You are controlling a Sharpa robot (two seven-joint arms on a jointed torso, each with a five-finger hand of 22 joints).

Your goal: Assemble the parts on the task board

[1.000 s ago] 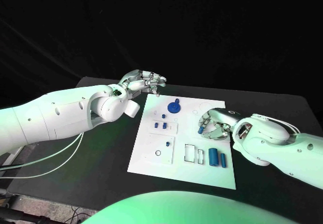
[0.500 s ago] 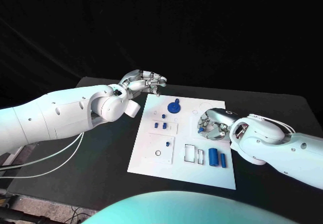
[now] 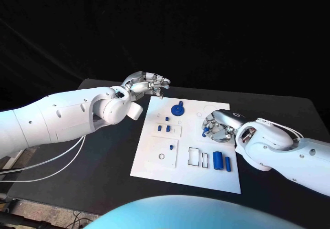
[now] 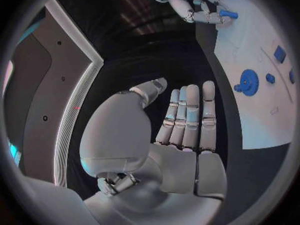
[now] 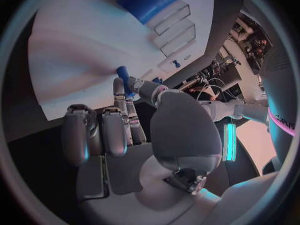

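The white task board (image 3: 172,164) lies in the middle of the black table. My right hand (image 3: 217,126) hovers over the board's right half and pinches a small blue peg (image 3: 205,133) between thumb and finger; the right wrist view shows the peg (image 5: 123,78) at the fingertips above the board (image 5: 69,50). My left hand (image 3: 146,83) hangs off the board's far left corner, holding nothing, with its fingers (image 4: 187,115) partly curled. On the board stand a blue gear with a knob (image 3: 178,110) and small blue pieces (image 3: 163,128).
Two blue cylinders (image 3: 221,161) lie near the board's right edge, beside outlined rectangular slots (image 3: 196,156). A small black ring (image 3: 161,156) sits on the board's left part. Bare black table (image 3: 103,157) surrounds the board.
My right hand has turned a little over the board with the peg still in its pinch. The left hand has stayed where it was.
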